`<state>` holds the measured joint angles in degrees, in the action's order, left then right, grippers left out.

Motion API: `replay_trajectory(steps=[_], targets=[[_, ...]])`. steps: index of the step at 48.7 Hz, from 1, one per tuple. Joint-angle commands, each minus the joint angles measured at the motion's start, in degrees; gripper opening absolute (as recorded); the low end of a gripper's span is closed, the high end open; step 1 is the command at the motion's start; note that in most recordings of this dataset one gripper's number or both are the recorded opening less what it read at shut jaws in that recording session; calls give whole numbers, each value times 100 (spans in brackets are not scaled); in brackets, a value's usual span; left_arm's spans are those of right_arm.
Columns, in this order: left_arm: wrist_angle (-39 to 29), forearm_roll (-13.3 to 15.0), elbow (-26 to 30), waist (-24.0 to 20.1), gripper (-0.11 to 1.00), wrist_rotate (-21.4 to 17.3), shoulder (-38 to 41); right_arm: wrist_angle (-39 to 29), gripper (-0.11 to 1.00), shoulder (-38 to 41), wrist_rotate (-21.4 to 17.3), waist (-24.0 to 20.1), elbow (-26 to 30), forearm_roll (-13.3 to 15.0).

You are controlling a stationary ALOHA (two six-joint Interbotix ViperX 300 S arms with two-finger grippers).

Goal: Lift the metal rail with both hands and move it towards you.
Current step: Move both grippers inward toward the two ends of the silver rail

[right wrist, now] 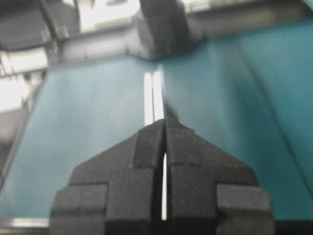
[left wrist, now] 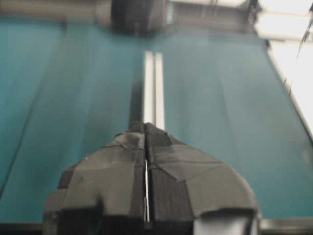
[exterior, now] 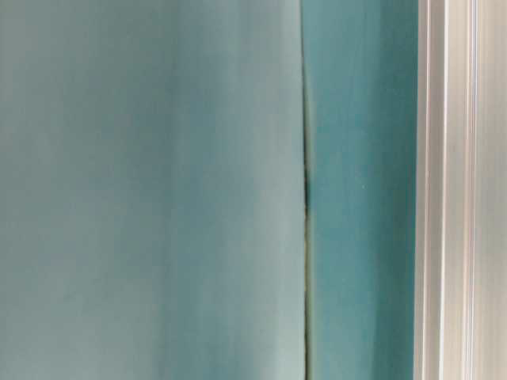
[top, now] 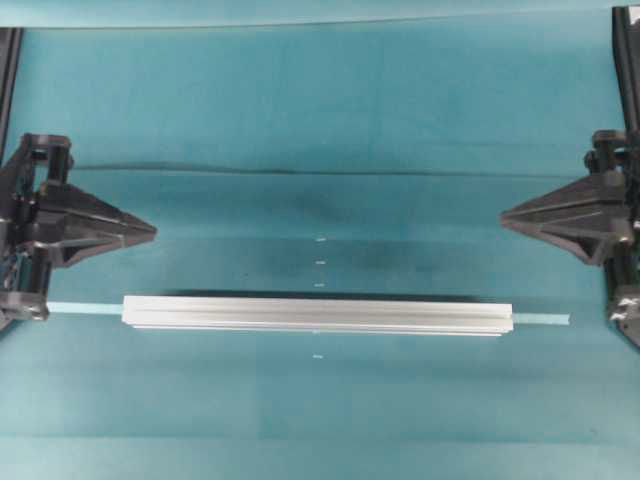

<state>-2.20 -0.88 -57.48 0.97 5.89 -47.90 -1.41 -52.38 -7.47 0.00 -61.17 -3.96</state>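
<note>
The metal rail point(top: 315, 313) lies flat across the middle of the teal table, a long silver grooved bar running left to right. In the table-level view it fills the right edge as the rail point(exterior: 459, 190). My left gripper point(top: 152, 231) hangs at the left edge, shut and empty, behind and to the left of the rail's left end. My right gripper point(top: 504, 216) mirrors it at the right edge, also shut and holding nothing. Each wrist view looks along the rail point(left wrist: 154, 88) point(right wrist: 153, 97) past its own closed tips, left gripper point(left wrist: 145, 125) and right gripper point(right wrist: 164, 120).
A thin pale-teal tape strip point(top: 85, 307) sticks out from under both rail ends. Small white marks point(top: 319, 262) dot the table's centre line. A seam in the teal cover point(top: 320, 172) runs across behind the grippers. Black frame posts point(top: 625, 60) stand at the side edges.
</note>
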Motion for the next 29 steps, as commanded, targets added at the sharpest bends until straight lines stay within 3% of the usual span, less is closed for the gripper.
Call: replay_trajectory(steps=[1, 11, 22, 29], targets=[[-642, -18, 422, 26, -6, 26, 141, -650, 2, 185, -35, -9, 325, -26], [-1485, -18, 817, 18, -6, 0, 536, -2285, 2, 949, -53, -35, 1028, -26], [-2048, -18, 1116, 18, -6, 26, 1151, -3498, 1, 2039, -53, -185, 1714, -26], [-2769, -18, 1354, 18, -6, 44, 1591, -4113, 1, 2610, -53, -220, 2074, -26]])
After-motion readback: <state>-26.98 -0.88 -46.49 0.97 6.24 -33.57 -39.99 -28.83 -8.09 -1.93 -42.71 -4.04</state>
